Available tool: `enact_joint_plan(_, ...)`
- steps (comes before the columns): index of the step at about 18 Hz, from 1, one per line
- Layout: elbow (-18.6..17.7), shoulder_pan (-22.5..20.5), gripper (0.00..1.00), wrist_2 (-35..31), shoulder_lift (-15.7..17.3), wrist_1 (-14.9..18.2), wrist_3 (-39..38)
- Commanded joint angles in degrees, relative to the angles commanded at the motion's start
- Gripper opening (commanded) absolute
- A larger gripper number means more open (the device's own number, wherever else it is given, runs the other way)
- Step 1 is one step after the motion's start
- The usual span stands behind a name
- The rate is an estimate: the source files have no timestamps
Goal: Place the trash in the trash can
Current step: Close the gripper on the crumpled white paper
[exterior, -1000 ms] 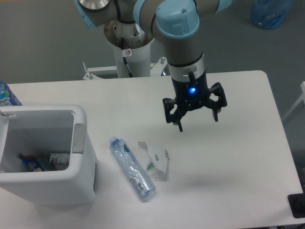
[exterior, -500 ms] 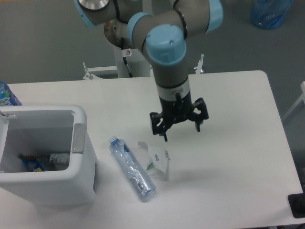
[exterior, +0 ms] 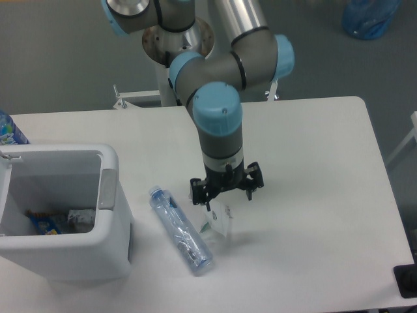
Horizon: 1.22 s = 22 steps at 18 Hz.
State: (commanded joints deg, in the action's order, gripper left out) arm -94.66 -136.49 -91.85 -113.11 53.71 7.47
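Note:
A long clear blue-tinted bottle [exterior: 180,229] lies flat on the table, slanting from upper left to lower right. Just right of it sits a small white wrinkly carton [exterior: 219,222] with green print. My gripper [exterior: 226,193] hangs open directly over the carton's upper edge, its fingers spread to either side and partly hiding the carton's top. Nothing is held between the fingers. The white boxy trash can [exterior: 112,248] stands at the left of the table, with some scraps visible inside it.
A bottle with a bright blue label [exterior: 9,130] peeks in at the left edge behind the trash can. A big blue plastic bag [exterior: 369,17] lies on the floor at the top right. The table's right edge [exterior: 389,195] runs near a dark object [exterior: 406,280].
My gripper has moved left and down toward the table, from the middle of the table to just above the carton. It has stayed open. Bottle and carton have not moved.

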Motion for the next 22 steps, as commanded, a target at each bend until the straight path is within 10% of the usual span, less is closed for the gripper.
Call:
enact_joint_plan(10,-0.17,0.97,1.0,-0.26,-3.08,-1.15,-1.06)
enact_joint_plan(22,-0.09,1.14,0.25,-0.88,-3.17,-1.33,-2.37)
